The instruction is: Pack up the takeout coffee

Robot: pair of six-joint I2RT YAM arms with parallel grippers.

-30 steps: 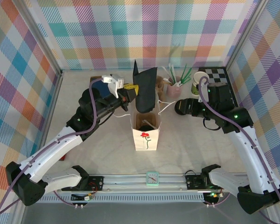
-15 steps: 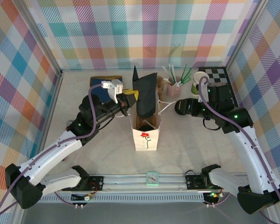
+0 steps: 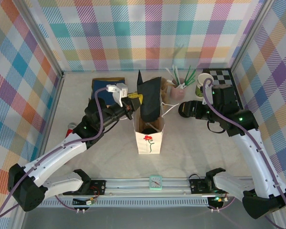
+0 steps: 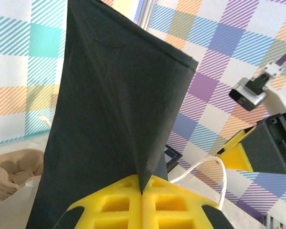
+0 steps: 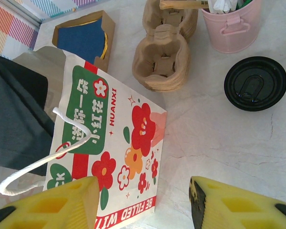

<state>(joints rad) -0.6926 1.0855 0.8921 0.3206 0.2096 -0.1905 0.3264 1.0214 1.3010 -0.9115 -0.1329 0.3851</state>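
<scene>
Pale tabletop point(image 5: 219, 138), right wrist, lidded takeout coffee point(image 5: 256, 83)

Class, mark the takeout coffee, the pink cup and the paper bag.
takeout coffee point(image 5: 256, 83): right wrist view, black lid's centre.
pink cup point(image 5: 229, 40): right wrist view, side wall.
paper bag point(image 5: 109, 138): right wrist view, printed side.

Takeout coffee point(image 5: 255, 83) cup hidden under its lid

Takeout coffee point(image 5: 256, 83): round black lid fitted, seen from above, upright on the worktop point(image 5: 219, 138), near the pink cup point(image 5: 231, 24).
</scene>
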